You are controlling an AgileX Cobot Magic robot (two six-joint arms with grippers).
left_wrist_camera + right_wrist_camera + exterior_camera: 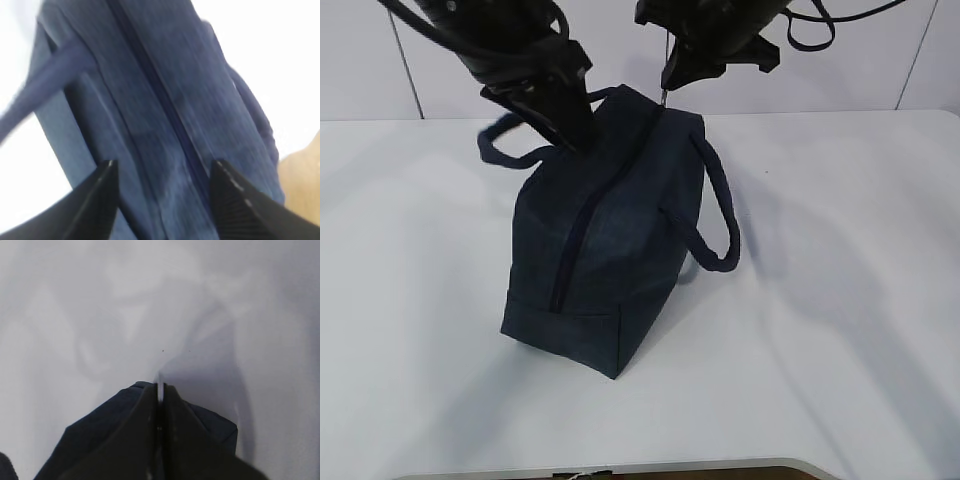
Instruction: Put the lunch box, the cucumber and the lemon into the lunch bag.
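Observation:
The dark navy lunch bag [600, 230] stands on the white table with its zipper [570, 240] running closed along the top. My left gripper [572, 128] hovers over the bag's far left top, open, its fingers either side of the zipper line [172, 125] with only fabric [150, 75] below them. My right gripper [666, 85] is at the bag's far end, shut on a thin silvery zipper pull [160, 387] that pokes out between its tips [160, 392]. The lunch box, the cucumber and the lemon are out of view.
Two loop handles hang from the bag, one on the right [715, 215] and one on the left [505, 140]. White table [840, 300] surrounds the bag; its front edge [720, 468] runs along the bottom. A white panelled wall stands behind.

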